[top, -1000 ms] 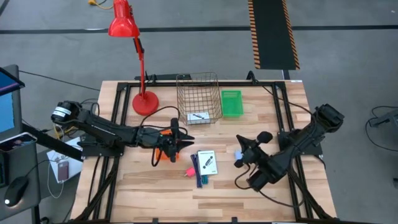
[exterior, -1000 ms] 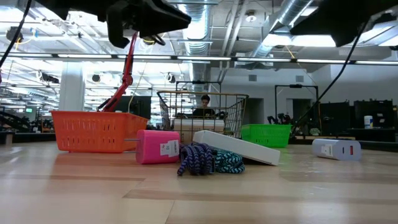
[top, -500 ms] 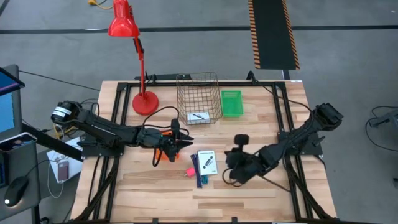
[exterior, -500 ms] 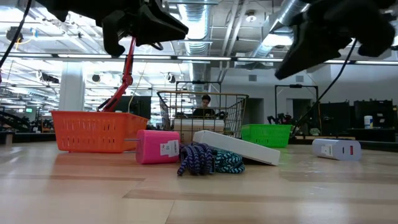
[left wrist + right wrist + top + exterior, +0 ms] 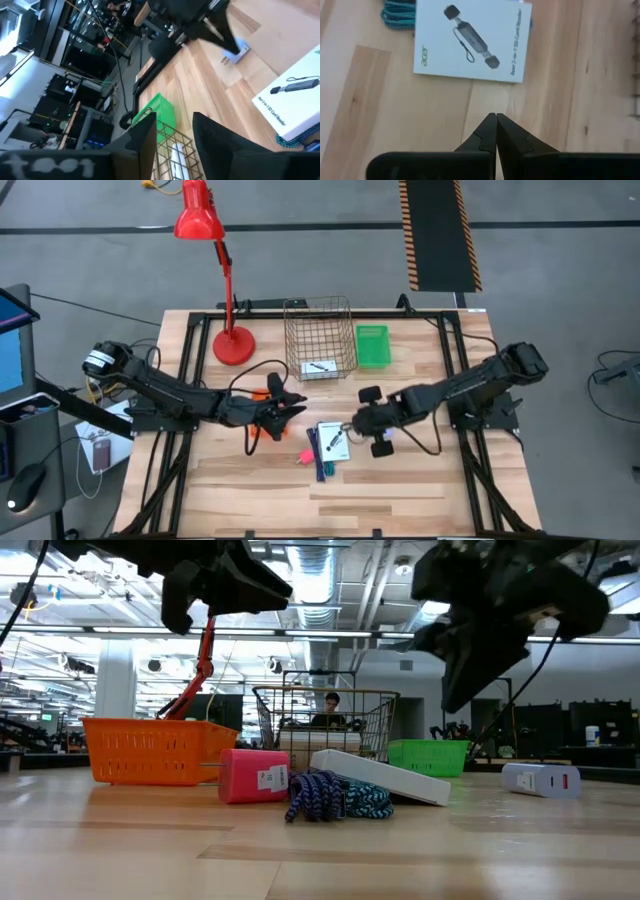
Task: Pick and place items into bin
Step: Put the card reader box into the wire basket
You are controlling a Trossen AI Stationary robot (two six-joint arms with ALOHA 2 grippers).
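A white box printed with a black card reader (image 5: 470, 42) lies mid-table (image 5: 333, 440), resting partly on blue and teal cords (image 5: 335, 797). A pink piece (image 5: 253, 775) sits to their left. A light-blue plug piece (image 5: 236, 51) lies toward the right. My right gripper (image 5: 496, 117) is shut and points steeply down above bare wood just right of the white box (image 5: 350, 427). My left gripper (image 5: 174, 120) (image 5: 296, 406) is open, empty and held high above the orange basket.
A wire basket (image 5: 318, 335) with a white box in it stands at the back. A green bin (image 5: 372, 346) is to its right and a red lamp (image 5: 232, 340) to its left. An orange basket (image 5: 150, 750) sits under my left arm.
My right gripper has swung from the table's right side toward its middle, up to the white box. It has tipped from nearly level to pointing steeply down, and it has stayed shut. The things on the table have not moved.
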